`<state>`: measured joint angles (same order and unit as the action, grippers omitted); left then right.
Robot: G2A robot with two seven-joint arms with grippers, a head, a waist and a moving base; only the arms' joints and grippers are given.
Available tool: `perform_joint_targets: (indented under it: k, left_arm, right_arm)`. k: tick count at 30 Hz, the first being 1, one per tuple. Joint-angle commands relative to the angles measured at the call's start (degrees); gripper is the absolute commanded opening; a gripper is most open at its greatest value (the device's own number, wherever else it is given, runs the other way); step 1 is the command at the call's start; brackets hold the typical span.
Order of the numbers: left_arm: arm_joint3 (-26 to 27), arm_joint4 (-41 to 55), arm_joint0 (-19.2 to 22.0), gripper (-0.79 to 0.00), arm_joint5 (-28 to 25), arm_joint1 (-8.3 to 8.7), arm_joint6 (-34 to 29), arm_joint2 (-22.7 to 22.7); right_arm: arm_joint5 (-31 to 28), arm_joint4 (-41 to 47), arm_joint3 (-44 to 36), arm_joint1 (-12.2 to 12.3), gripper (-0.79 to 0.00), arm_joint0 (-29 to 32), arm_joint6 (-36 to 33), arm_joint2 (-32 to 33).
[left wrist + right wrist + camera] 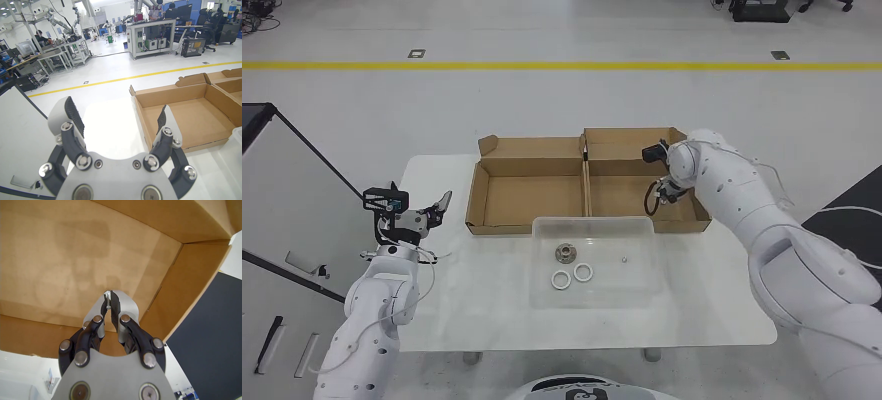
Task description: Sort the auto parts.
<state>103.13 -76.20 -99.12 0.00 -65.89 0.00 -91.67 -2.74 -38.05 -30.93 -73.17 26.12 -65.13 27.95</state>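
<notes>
Evidently poised for release, the small silver threaded bolt [108,303] sat pinched in the closed right gripper [109,297] inside the right-hand brown cardboard box [56,256], right of centre in the top view, while the left gripper [117,103] hung spread wide and empty at far left.

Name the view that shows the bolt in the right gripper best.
The right wrist view: the threaded bolt sits clamped in the right gripper, above the floor of the right box. In the top view that gripper hangs over the box, the bolt too small to make out. The left wrist view takes in the box's corner.
</notes>
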Motion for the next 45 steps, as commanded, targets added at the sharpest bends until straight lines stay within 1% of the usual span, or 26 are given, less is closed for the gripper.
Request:
perform_joint_targets:
  k: [1,7,8,9,11,12,14,15,21,25,28,32,35,38,41,45]
  left_arm:
    - [0.0,0.0,0.0,0.0,0.0,0.0,0.0,0.0]
    - [0.0,0.0,0.0,0.0,0.0,0.0,0.0,0.0]
    - [0.0,0.0,0.0,0.0,0.0,0.0,0.0,0.0]
    - [0.0,0.0,0.0,0.0,0.0,0.0,0.0,0.0]
    - [0.0,0.0,0.0,0.0,0.0,0.0,0.0,0.0]
    - [0.0,0.0,0.0,0.0,0.0,0.0,0.0,0.0]
    - [0.0,0.0,0.0,0.0,0.0,0.0,0.0,0.0]
    - [0.0,0.0,0.0,0.0,0.0,0.0,0.0,0.0]
    - [0.0,0.0,0.0,0.0,0.0,0.0,0.0,0.0]
    - [0.0,0.0,0.0,0.0,0.0,0.0,0.0,0.0]
    - [0.0,0.0,0.0,0.0,0.0,0.0,0.0,0.0]
    - [0.0,0.0,0.0,0.0,0.0,0.0,0.0,0.0]
    - [0.0,0.0,0.0,0.0,0.0,0.0,0.0,0.0]
    - [0.0,0.0,0.0,0.0,0.0,0.0,0.0,0.0]
    - [0.0,0.0,0.0,0.0,0.0,0.0,0.0,0.0]
    - [0.0,0.0,0.0,0.0,0.0,0.0,0.0,0.0]
  right_arm:
    - [-0.2,-0.1,1.0,-0.4,-0.785,-0.1,0.5,-0.1]
    - [-0.4,0.1,4.0,-1.6,-0.785,-0.5,2.1,0.2]
    - [-0.4,0.0,4.4,-1.8,-0.64,-0.6,2.3,0.2]
    - [-0.6,0.3,4.8,-2.0,-0.551,-0.6,2.5,0.3]
    - [-0.9,0.3,5.7,-2.3,-0.48,-0.7,2.8,0.4]
    - [-0.9,0.4,6.0,-2.5,-0.419,-0.8,3.0,0.5]
    - [-1.2,0.6,6.8,-2.8,-0.086,-0.9,3.8,0.8]
    - [-1.3,0.5,7.1,-2.9,0.0,-1.0,4.2,0.8]
    - [-2.1,0.0,8.4,-3.3,0.0,-1.6,7.0,1.4]
    - [-3.9,-0.4,8.5,-3.1,0.0,-2.4,9.6,2.2]
    - [-7.0,-0.2,7.5,-2.5,0.0,-3.1,11.9,3.2]
    - [-9.0,-0.4,2.5,-0.9,0.0,-3.4,13.0,5.1]
    - [-9.8,-0.5,-3.4,1.2,0.0,-2.2,12.1,7.4]
    - [-9.6,-1.9,-12.1,4.1,0.0,0.3,10.7,10.5]
    - [-8.1,-3.8,-25.0,7.5,0.0,4.8,7.0,15.1]
    - [-6.4,-5.6,-44.2,12.0,0.0,13.7,0.2,23.5]
